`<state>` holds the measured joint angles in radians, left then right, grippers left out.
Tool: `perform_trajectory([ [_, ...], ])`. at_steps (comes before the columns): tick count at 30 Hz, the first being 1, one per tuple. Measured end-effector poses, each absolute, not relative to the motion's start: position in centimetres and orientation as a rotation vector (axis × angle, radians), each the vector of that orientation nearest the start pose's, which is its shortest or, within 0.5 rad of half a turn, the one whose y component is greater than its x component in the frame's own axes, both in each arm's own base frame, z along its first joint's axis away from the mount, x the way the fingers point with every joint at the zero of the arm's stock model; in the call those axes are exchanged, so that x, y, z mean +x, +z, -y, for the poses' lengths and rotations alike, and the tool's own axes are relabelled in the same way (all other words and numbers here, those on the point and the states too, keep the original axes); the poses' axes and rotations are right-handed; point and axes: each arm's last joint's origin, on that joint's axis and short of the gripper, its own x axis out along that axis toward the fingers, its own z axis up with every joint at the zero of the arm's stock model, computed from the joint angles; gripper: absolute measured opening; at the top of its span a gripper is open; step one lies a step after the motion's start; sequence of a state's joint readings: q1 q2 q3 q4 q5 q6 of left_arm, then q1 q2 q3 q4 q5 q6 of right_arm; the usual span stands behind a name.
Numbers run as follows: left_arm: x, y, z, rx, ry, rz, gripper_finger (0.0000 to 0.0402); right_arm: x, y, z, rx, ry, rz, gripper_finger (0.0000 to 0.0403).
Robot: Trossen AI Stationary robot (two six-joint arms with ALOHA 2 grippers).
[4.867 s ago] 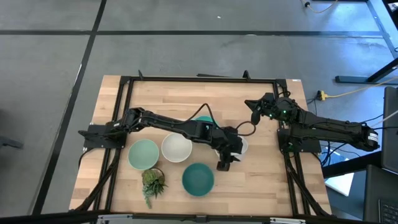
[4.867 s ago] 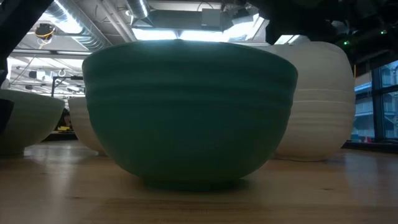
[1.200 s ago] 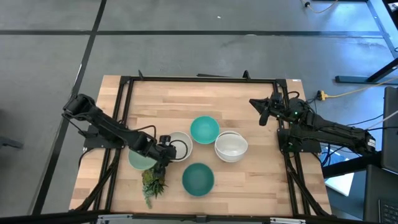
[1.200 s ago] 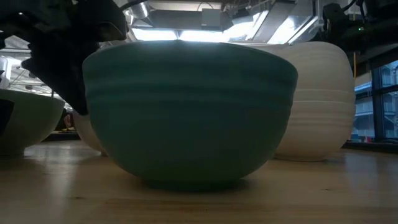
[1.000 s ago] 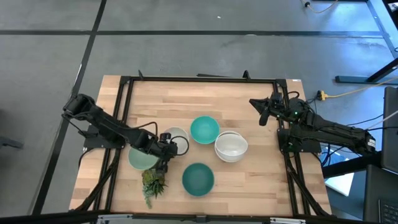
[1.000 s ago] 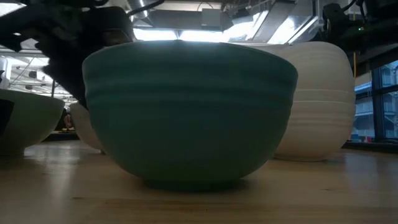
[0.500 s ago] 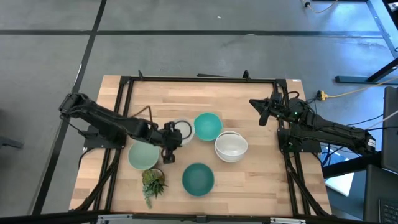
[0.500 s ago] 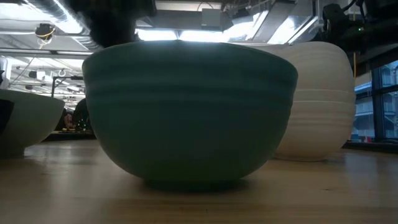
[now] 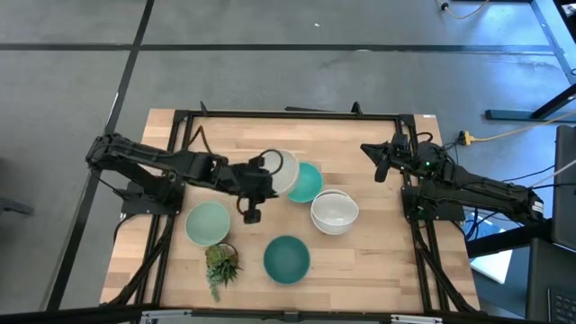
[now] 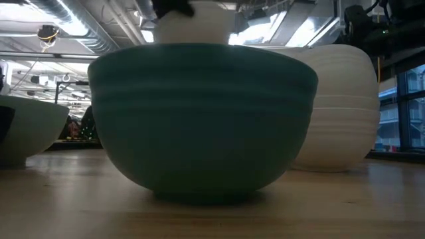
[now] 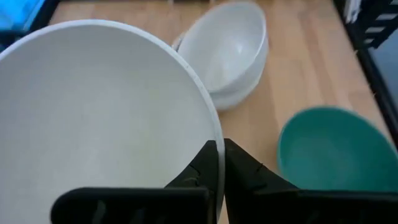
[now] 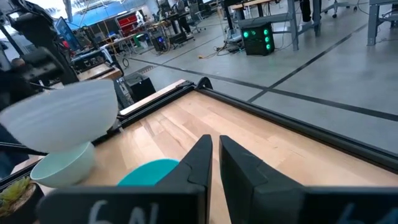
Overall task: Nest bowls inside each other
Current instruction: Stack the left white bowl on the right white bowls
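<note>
The left gripper (image 9: 262,179) has lifted a white bowl (image 9: 280,171) off the table, pinching its rim, and now holds it up over the teal bowl (image 9: 308,184). It looks ready to go onto the white stack (image 9: 335,211) nearby. The right gripper (image 9: 382,162) waits by the edge, fingers nearly together, holding nothing.

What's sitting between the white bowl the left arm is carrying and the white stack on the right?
The lighter teal bowl. In the high view it lies between the held white bowl, clamped at its rim by the left end effector, and the white stack, partly under the held bowl.
</note>
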<state>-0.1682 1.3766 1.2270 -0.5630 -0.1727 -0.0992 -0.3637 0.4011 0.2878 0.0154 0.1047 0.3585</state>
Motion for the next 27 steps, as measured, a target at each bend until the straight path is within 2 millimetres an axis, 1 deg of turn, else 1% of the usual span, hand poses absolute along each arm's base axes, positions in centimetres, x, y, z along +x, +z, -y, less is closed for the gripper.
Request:
perform_trajectory([
  [4,31.0,33.5,3.6,0.018,-0.025,-0.666,0.0002,11.4,22.9,4.7,0.364,-0.481,-0.013,0.0032],
  [6,32.5,33.5,3.5,0.018,-0.076,-0.666,0.0002,11.4,22.9,4.7,0.364,-0.481,-0.013,0.0032],
  [10,35.7,33.8,3.9,0.029,-0.2,-0.642,0.0002,11.4,22.9,4.7,0.364,-0.481,-0.013,0.0032],
  [16,40.0,32.6,4.6,0.032,-0.322,-0.663,0.0002,11.4,22.9,4.7,0.364,-0.48,-0.013,0.0032],
  [21,42.1,31.2,4.9,0.041,-0.353,-0.688,0.0002,11.4,22.9,4.7,0.365,-0.479,-0.012,0.0032],
  [27,43.0,30.2,5.6,0.007,-0.386,-0.687,0.0002,11.4,22.9,4.6,0.364,-0.471,-0.014,0.0032],
])
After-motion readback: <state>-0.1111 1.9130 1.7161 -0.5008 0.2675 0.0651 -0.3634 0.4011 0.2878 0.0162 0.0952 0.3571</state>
